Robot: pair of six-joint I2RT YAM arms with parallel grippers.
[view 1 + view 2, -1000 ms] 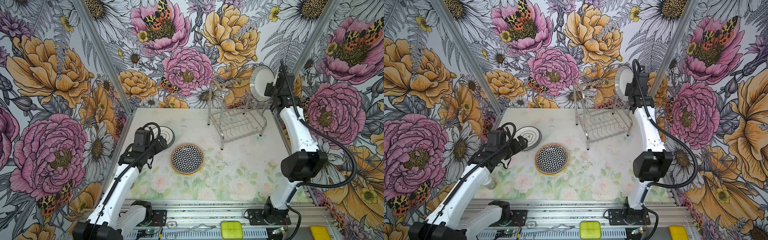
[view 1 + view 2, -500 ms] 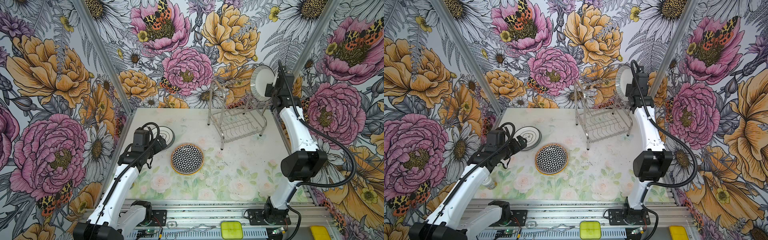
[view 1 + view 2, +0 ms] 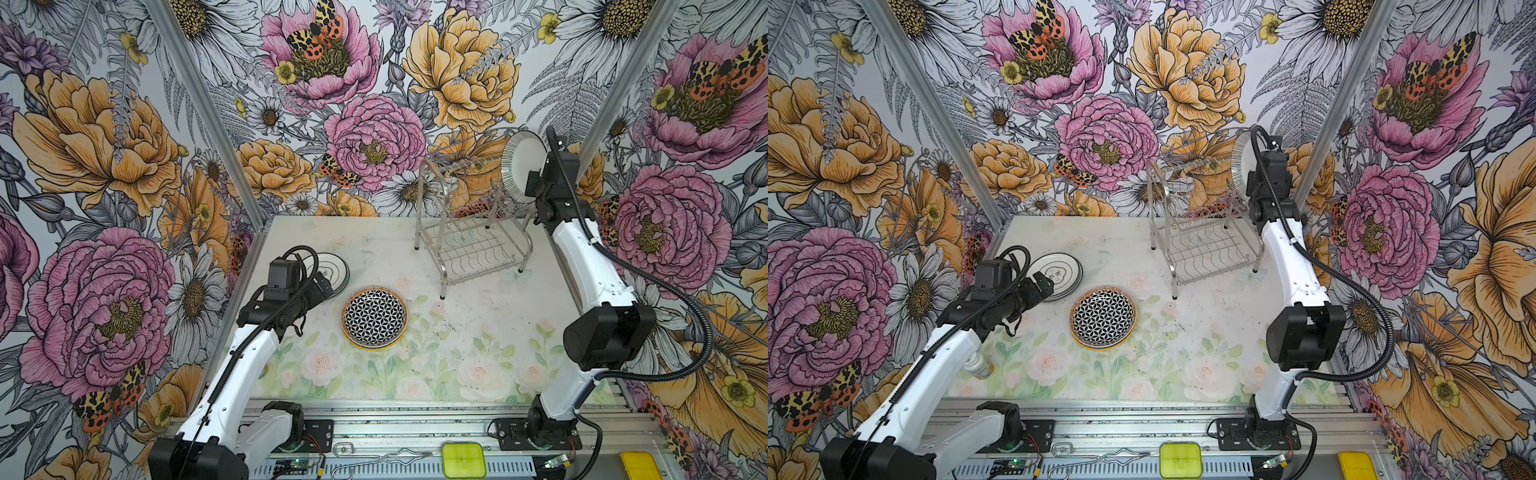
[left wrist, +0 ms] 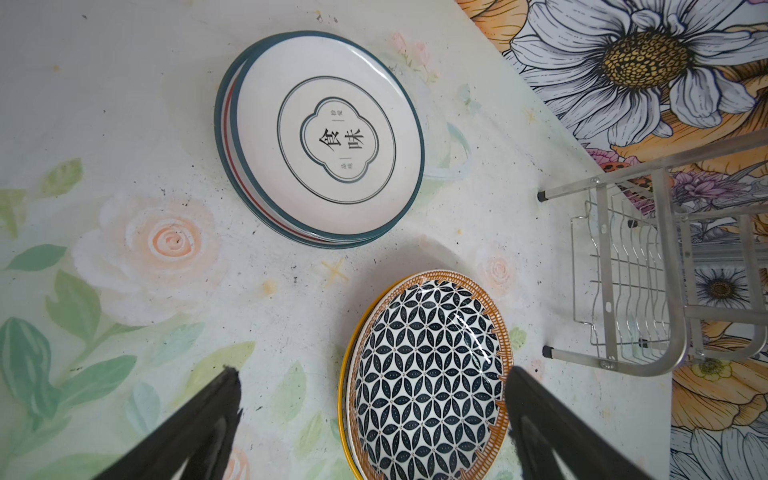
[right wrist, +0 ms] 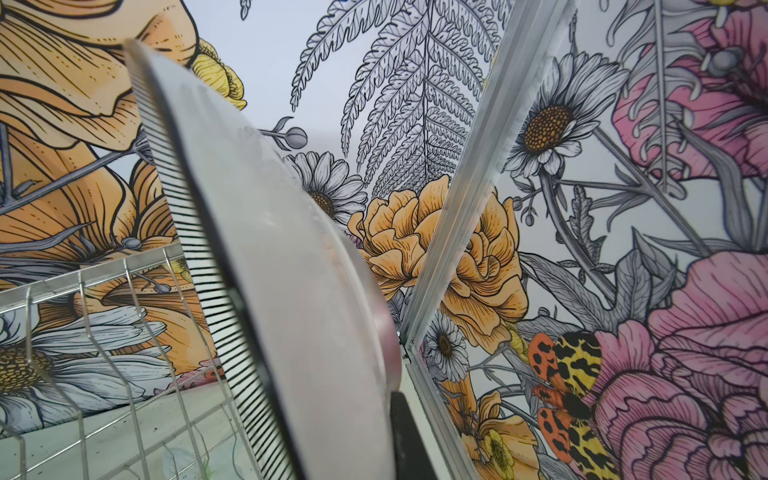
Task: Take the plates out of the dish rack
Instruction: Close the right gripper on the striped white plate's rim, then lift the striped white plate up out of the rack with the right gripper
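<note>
At the back right of the table (image 3: 457,332), the dish rack (image 3: 469,245) is standing. The right gripper (image 3: 532,188) is pinching a striped-rim plate (image 3: 521,166) upright still in the rack's upper tier. Leftward, a lattice plate (image 3: 374,318) and a white stack (image 3: 338,270) are lying flat beside the left gripper (image 4: 372,382), which is spread wide and holding nothing.

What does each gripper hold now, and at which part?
The right gripper holds the striped-rim plate by its rim, on the side facing its arm. The left gripper is open and holds nothing.

Lime box (image 3: 464,460), yellow block (image 3: 640,466) at front rail (image 3: 415,424).
</note>
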